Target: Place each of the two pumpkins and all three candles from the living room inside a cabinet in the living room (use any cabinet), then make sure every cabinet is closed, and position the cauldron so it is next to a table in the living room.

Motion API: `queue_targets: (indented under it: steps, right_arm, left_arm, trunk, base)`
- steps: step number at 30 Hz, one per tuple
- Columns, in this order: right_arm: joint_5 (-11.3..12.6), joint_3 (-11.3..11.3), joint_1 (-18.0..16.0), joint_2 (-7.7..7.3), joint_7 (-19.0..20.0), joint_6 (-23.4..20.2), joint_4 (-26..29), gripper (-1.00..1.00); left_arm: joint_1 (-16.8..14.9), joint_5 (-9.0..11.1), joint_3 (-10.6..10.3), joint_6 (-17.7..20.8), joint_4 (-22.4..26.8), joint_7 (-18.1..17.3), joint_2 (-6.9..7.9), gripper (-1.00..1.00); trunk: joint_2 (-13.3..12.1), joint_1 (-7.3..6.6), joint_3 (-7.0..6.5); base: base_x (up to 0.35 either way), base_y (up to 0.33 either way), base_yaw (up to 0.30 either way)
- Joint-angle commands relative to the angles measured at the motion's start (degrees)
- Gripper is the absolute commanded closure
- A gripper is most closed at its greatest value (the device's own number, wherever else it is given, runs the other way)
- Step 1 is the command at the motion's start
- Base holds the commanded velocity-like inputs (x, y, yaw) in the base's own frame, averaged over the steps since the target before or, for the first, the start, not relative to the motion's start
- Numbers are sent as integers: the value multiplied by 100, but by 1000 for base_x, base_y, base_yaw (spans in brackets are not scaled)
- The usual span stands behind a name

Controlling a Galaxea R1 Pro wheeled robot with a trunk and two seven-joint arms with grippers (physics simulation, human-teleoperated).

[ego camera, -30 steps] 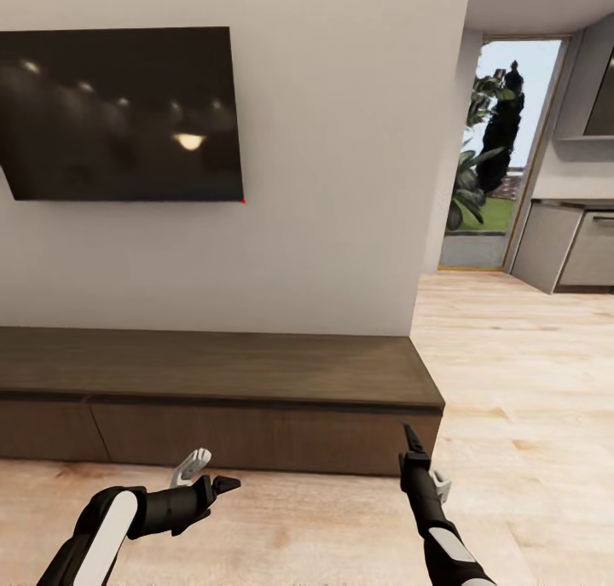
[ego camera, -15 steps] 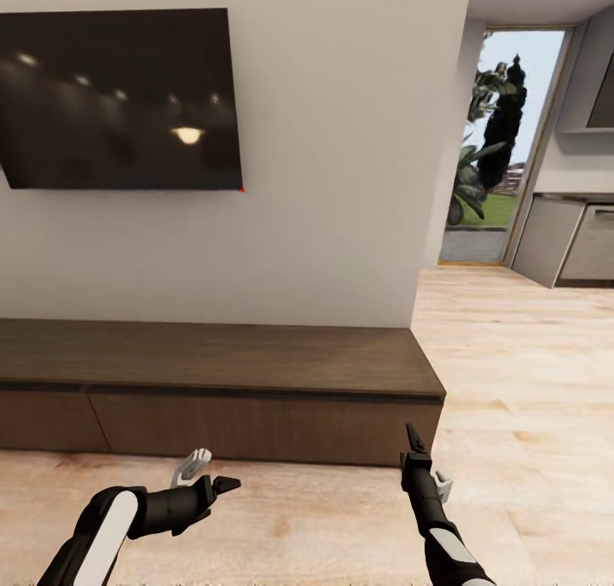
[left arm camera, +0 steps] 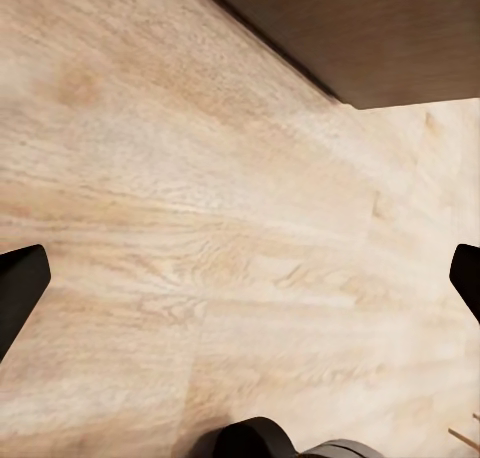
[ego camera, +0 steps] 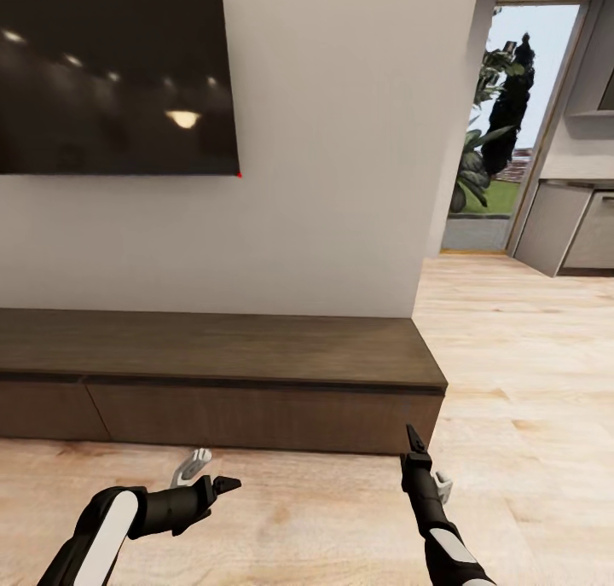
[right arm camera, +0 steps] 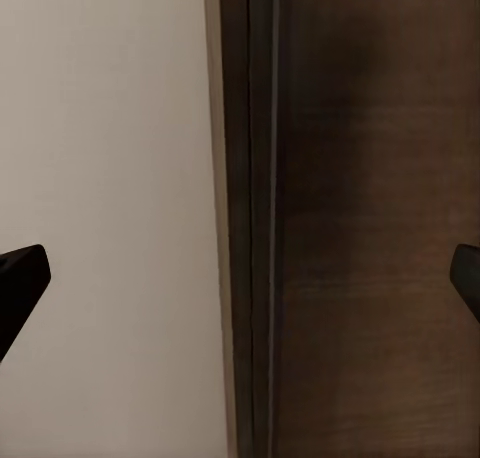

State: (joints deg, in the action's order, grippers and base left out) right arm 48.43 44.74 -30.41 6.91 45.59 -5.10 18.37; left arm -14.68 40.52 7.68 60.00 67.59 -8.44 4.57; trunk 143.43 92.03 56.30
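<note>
wall [ego camera: 341, 185]: it is the biggest thing ahead of both my grippers, pale and plain, with a dark screen [ego camera: 115, 74] mounted high, above my left side.
floor [ego camera: 529, 356]: light wood planks, under my arms and running past my right gripper toward a doorway [ego camera: 507, 142].
cabinet [ego camera: 213, 347]: long, low, dark brown, standing against the wall just ahead of my two grippers. its flat top is bare and i see every front closed. in the right wrist view the dark front [right arm camera: 380, 228] is close before the fingers.
how the cabinet will handle: i judge it is heavy and stiff and will not move. only a drawer front should slide. i see no handle, so i would take hold at the thin seam under the top edge, or at the gap between two fronts. the smooth wood may be slippery for my fingertips.
left gripper [ego camera: 209, 475]: low above the floor, near the cabinet front but not touching. its jaws are spread apart and hold nothing.
right gripper [ego camera: 424, 462]: pointing up toward the cabinet's end corner. its jaws are also apart and empty.
pumpkins and candles: none are in my grippers or on the cabinet top.
</note>
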Motion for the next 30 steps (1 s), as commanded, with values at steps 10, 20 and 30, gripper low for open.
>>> queue_targets:
  steps: [10,20,30]
  right_arm:
    - [0,0,0,2,-24,-8,0,-100]
    - [22,8,0,-4,-140,-9,-7,-100]
    - [153,3,0,-5,-256,6,-69,-100]
  left_arm:
    - [0,3,6,0,0,0,7,-100]
    - [0,0,-1,0,0,0,0,-100]
    - [0,0,4,0,0,0,4,-100]
  trunk:
    - [0,0,0]
    - [0,0,0]
    - [0,0,0]
  base:
    - [126,0,0]
    - [124,0,0]
    - [98,0,0]
